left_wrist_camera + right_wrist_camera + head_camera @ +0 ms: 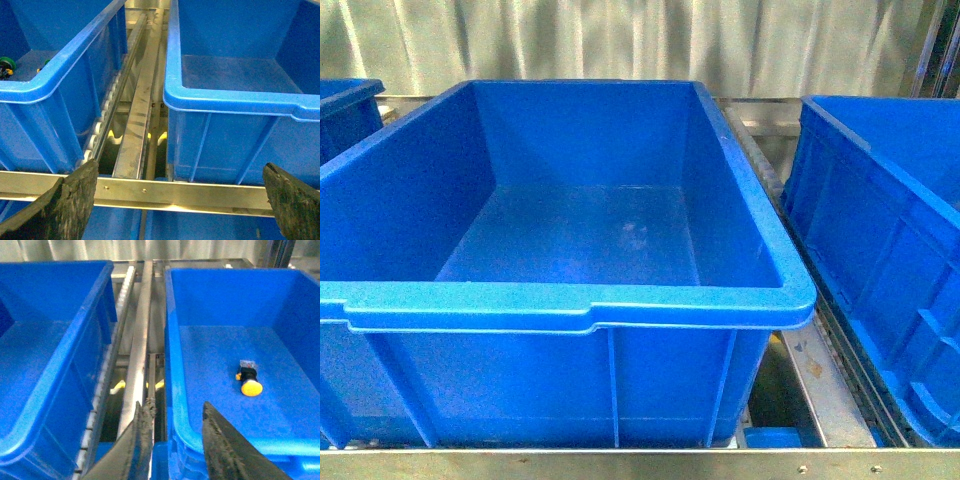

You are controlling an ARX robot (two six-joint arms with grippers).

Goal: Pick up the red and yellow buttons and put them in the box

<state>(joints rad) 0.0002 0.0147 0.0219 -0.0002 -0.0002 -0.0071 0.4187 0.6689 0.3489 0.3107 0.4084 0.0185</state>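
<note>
Between two other blue bins on a metal-railed worktop (640, 463) sits a large blue box (570, 303), seen head-on and empty; neither arm shows in this front view. From the right wrist, a yellow button (250, 384) lies on its side on the floor of the right bin (210, 345), alone and well clear of the walls. The right jaws hang near that bin's near rim, narrowly apart and holding nothing. From the left wrist, the left jaws are spread wide and empty, near the gap between the box and the left bin (65, 82), where a green button (6, 64) shows at the edge of the picture. No red button is visible anywhere. The task appears to be at its very start: nothing is in the box and nothing is gripped. The likely next move is for the right arm to reach forward and down over the yellow button, jaws wide enough to straddle it, then carry it across to the box.
</note>
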